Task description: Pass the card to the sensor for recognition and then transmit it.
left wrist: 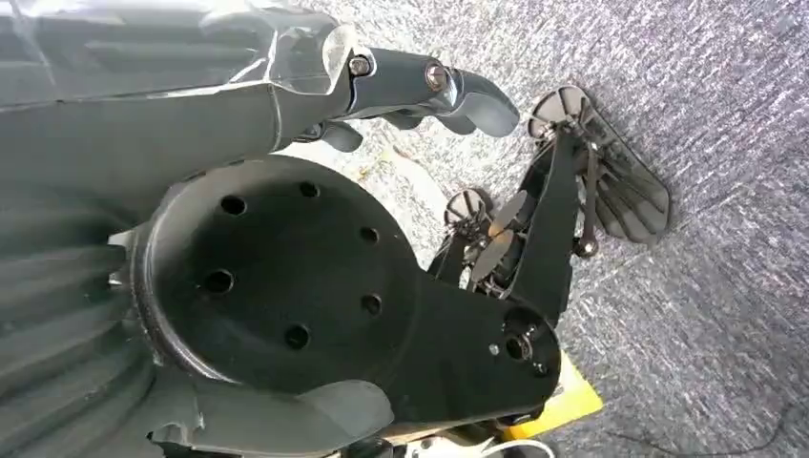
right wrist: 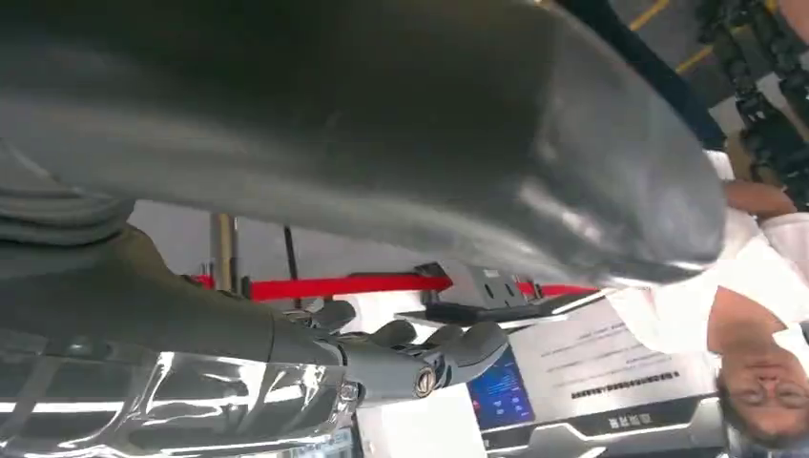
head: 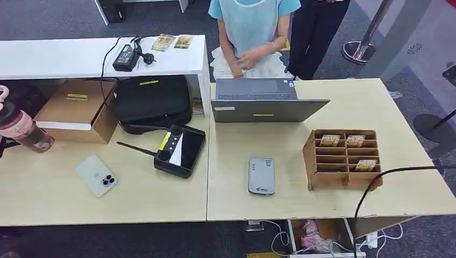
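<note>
A brown cardboard card box [head: 316, 161] with several slots stands on the right half of the table; yellowish cards [head: 329, 140] lie in three of its slots. The grey card sensor [head: 261, 176] lies flat left of the box, near the table's front edge. My left hand [left wrist: 401, 86] hangs over grey carpet, fingers loosely extended and holding nothing. In the right wrist view my right hand [right wrist: 405, 351] also holds nothing, its fingers stretched out away from the table.
An open laptop [head: 263, 102] stands behind the sensor, and a person [head: 253, 32] stands behind it. A black antenna device [head: 180, 150], a phone [head: 97, 175], a pink bottle [head: 21, 129], a cardboard box [head: 78, 110] and a black bag [head: 150, 102] fill the left side. A black cable [head: 376, 180] arcs at the front right.
</note>
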You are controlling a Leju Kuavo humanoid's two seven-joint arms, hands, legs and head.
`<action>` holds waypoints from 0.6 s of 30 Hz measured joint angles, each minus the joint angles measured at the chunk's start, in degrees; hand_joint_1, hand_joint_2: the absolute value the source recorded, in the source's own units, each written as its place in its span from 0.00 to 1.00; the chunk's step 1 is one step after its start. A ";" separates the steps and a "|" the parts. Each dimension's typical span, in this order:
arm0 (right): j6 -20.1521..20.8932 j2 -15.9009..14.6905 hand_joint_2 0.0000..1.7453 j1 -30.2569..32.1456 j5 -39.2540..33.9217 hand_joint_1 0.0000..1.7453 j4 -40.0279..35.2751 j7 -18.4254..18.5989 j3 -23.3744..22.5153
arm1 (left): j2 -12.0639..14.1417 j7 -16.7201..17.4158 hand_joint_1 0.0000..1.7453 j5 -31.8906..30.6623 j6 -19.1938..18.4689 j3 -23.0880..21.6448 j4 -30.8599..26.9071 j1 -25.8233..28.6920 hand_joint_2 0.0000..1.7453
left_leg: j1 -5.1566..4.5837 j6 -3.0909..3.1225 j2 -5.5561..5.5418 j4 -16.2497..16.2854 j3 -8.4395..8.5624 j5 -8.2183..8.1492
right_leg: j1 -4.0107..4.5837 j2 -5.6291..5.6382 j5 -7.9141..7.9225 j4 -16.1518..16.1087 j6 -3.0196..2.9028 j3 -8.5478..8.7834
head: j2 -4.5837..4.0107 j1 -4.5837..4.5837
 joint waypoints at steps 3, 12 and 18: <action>2.73 -3.89 0.00 5.78 -5.23 0.00 -5.34 -0.17 -1.14 | -0.24 -0.15 0.00 0.44 0.04 0.24 0.00 0.05 1.00 | 0.00 0.01 -0.31 0.01 -0.04 0.01 | 0.00 -0.32 -0.02 -0.03 0.02 0.05 | 0.00 0.02; 5.58 -9.38 0.00 36.51 -7.54 0.00 -29.01 -0.35 -19.14 | -0.55 -0.50 0.00 0.50 0.35 0.39 0.00 0.20 1.00 | 0.00 0.04 -0.43 -0.06 -0.16 -0.16 | -0.01 -0.46 -0.21 -0.05 0.12 0.14 | 0.00 0.02; 3.15 -7.56 0.00 41.52 -3.35 0.00 -34.92 -1.05 -20.18 | -0.92 -1.22 0.00 1.22 0.74 0.46 0.00 0.03 1.00 | 0.00 0.03 -0.27 -0.06 -0.04 -0.15 | -0.01 -0.27 -0.20 -0.01 0.12 0.16 | 0.00 0.02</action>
